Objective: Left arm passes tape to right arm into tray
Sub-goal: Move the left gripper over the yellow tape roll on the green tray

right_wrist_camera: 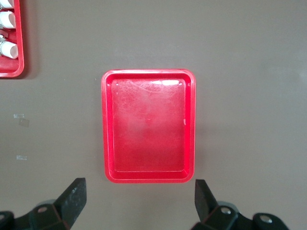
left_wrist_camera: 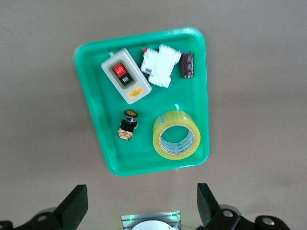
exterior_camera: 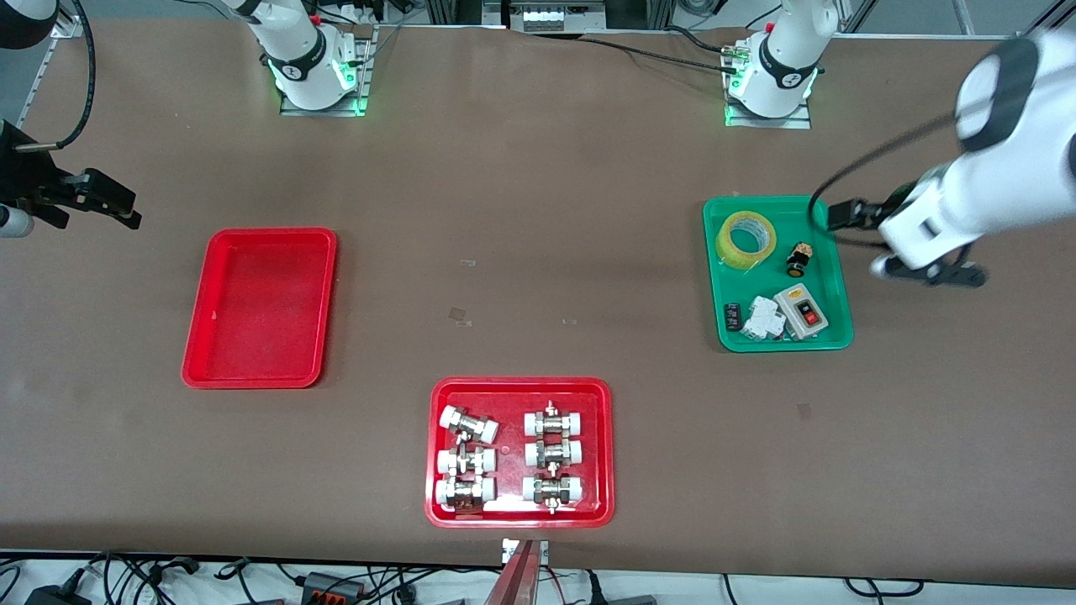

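White and jointed, the left arm (exterior_camera: 992,168) reaches out from its base and bends over the table's edge at its own end, its black left gripper (exterior_camera: 929,270) hanging in the air just beside the green tray (exterior_camera: 714,277), fingers (left_wrist_camera: 72,208) spread wide with nothing between them. The right arm (exterior_camera: 290,42) waits at its end of the table, the right gripper (exterior_camera: 101,202) up in the air beside the plain red tray (exterior_camera: 197,336), its fingers (right_wrist_camera: 72,199) likewise wide apart and empty. The tape (exterior_camera: 744,239), a wide roll of glossy translucent yellow film around a pale core, lies flat in the green tray, in the corner farther from the front camera and toward the right arm's end. Sharing that smooth plastic tray are a small black push button with a yellow cap (exterior_camera: 798,260), a pale grey switch box with a red rocker (exterior_camera: 801,311), a white blocky breaker (exterior_camera: 763,318) and a small dark component (exterior_camera: 732,317). The plain red tray is a shiny rectangle with rounded corners and a raised rim, nothing in it. Nearer the front camera, a second red tray (exterior_camera: 437,504) holds six metal fittings with white caps (exterior_camera: 551,458) in two columns. The brown table (exterior_camera: 538,210) has a matte surface.
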Available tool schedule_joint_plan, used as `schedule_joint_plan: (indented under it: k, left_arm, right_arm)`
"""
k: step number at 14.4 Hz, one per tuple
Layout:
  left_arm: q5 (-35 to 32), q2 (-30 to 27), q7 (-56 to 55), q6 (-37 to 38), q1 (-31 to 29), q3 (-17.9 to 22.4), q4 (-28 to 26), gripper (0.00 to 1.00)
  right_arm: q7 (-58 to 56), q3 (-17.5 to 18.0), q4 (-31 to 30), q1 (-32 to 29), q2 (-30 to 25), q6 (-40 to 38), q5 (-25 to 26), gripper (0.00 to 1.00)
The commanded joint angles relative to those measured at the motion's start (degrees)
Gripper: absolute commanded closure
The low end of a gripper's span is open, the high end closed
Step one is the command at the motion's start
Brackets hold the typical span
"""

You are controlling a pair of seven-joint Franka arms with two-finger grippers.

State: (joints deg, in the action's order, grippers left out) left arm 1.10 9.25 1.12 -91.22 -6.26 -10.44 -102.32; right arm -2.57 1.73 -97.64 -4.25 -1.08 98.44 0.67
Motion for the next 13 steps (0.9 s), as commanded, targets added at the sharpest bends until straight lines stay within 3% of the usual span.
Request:
schedule_joint_plan:
  k: [1,6,9,13]
  left_arm:
    - [-0.67,5.16,-3.12,-2.46,0.54,-1.06,-2.43,0.00]
    - [-0.84,5.61,-7.53,-21.16,1.07,-4.41,-19.29,0.00]
    - [-1.19,8.68,-7.44,-23.57,2.30,-4.50,-21.96,0.00]
    - [-1.54,8.16,-6.57,-23.83,1.69,-4.50,-24.24,0.00]
  right_arm:
    - [-0.42,0.81,-0.62,-0.50,-0.50,-0.44,0.30,0.00]
    - [-0.16,0.90,-0.36,0.73,-0.41,-0.71,0.39,0.00]
    - [-0.16,0.82,-0.36,0.64,-0.41,-0.45,0.82,0.00]
    - [-0.24,0.82,-0.36,0.56,-0.41,-0.62,0.65,0.00]
